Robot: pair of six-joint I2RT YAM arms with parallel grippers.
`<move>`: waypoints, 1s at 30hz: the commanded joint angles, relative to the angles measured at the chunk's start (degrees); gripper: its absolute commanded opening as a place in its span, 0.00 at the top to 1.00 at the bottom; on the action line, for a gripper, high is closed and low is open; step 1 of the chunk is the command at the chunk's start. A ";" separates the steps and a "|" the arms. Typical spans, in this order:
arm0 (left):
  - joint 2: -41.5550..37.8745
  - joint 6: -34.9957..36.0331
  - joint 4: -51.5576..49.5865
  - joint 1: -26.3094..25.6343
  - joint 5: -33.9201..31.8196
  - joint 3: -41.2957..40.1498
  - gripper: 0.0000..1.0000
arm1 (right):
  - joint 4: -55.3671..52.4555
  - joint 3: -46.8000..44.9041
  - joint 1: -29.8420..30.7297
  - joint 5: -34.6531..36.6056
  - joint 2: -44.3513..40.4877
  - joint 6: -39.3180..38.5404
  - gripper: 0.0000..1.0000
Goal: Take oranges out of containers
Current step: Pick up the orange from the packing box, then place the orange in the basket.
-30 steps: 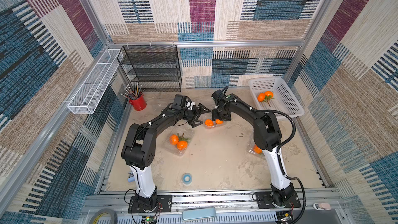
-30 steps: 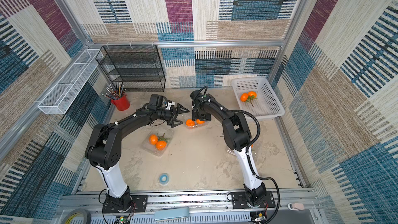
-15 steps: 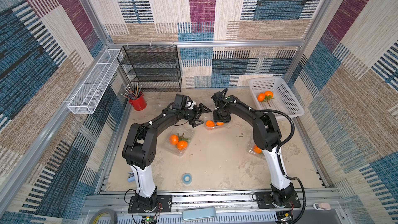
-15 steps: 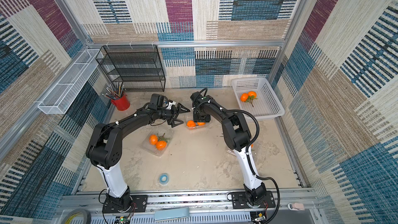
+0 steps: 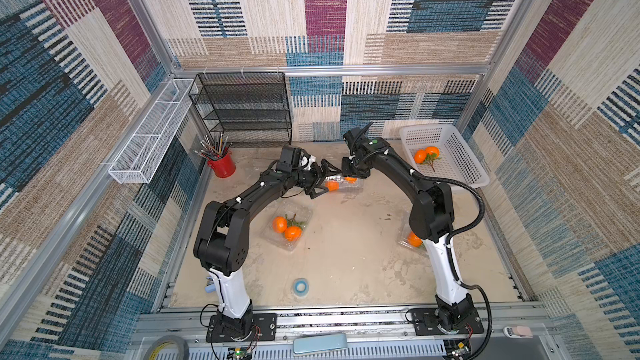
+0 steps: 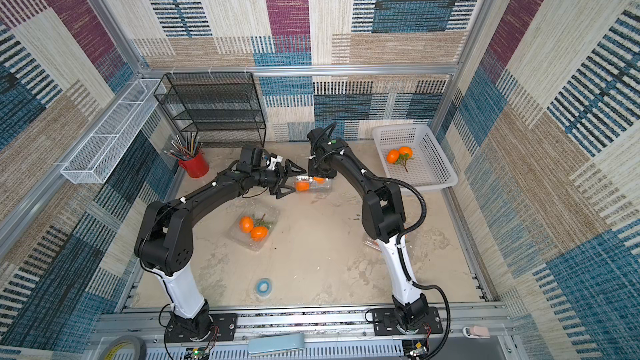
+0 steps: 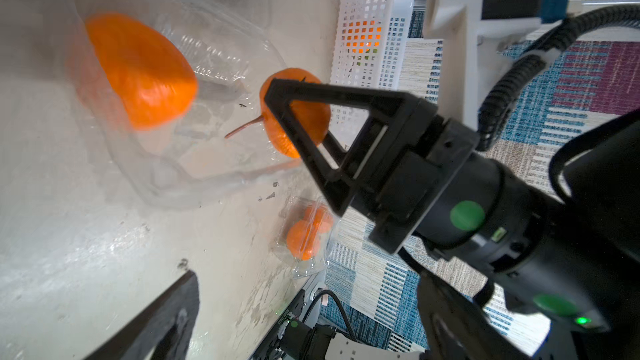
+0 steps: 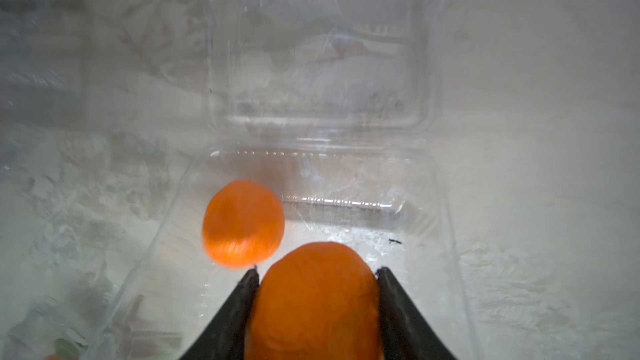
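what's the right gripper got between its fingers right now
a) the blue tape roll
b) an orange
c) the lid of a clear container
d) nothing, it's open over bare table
b: in the right wrist view the right gripper has its black fingers pressed against both sides of an orange, above the open clear container.

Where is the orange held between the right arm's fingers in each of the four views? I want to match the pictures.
Top view: the held orange is near the centre, peeking out under the right arm's tip.
Top view: near the centre again, half hidden.
Left wrist: centre, behind a black finger.
Right wrist: bottom centre, between both fingers.
Shared landmark: the open clear container with the second orange inside.
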 commanded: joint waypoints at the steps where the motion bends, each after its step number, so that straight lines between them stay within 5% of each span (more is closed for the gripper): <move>1: -0.33 0.42 -1.45 -0.75 -1.91 2.73 0.01 | -2.26 3.76 -2.55 -1.94 -0.43 1.25 0.50; 11: 3.98 -1.47 -4.09 -6.24 -2.48 16.04 0.01 | -1.19 4.52 -18.80 -8.01 -5.93 1.41 0.50; 18: 10.67 -2.37 -6.57 -11.52 -2.37 26.76 0.01 | 5.55 -5.53 -31.60 -12.37 -9.05 2.63 0.50; 30: 19.64 -2.24 -11.32 -16.19 -1.64 36.21 0.01 | 16.47 -19.52 -37.54 -10.11 -9.82 2.69 0.49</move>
